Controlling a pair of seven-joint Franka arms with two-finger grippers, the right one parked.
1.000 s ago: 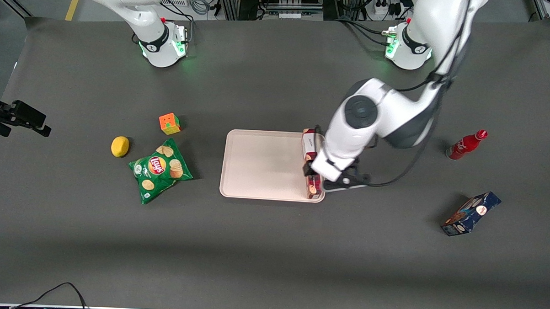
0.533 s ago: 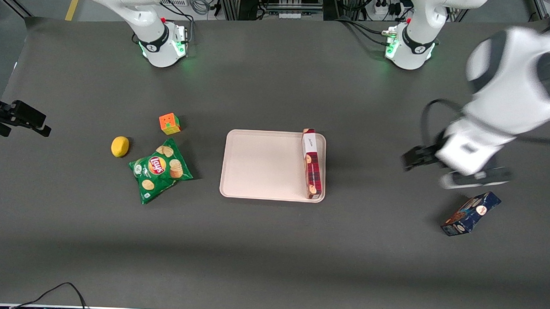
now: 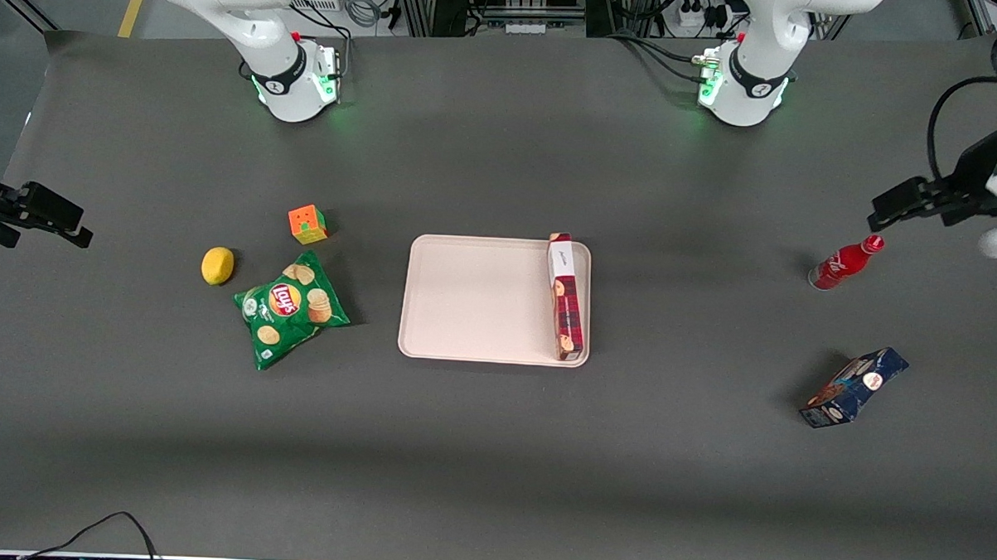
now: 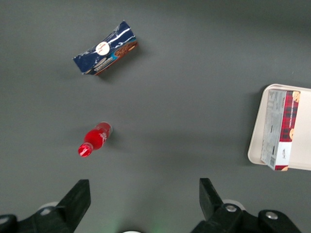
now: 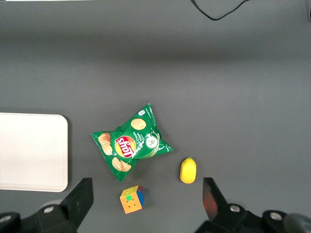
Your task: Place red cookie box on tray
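Note:
The red cookie box [image 3: 566, 297] lies flat in the tray [image 3: 481, 300], along the tray's rim toward the working arm's end, its white label end farther from the front camera. The left wrist view also shows the red cookie box [image 4: 281, 130] resting in the tray [image 4: 255, 145]. My gripper [image 3: 881, 214] hangs high over the table at the working arm's end, close to the red soda bottle [image 3: 843, 265] and well apart from the tray. Its fingers [image 4: 79, 195] stand open with nothing between them.
A dark blue snack box [image 3: 853, 388] lies nearer the front camera than the soda bottle. Toward the parked arm's end lie a green chip bag [image 3: 290, 307], a lemon [image 3: 217, 265] and a colour cube [image 3: 307, 224].
My gripper let go of the red cookie box, which stays in the tray. The arm rose and swung away to the working arm's end of the table.

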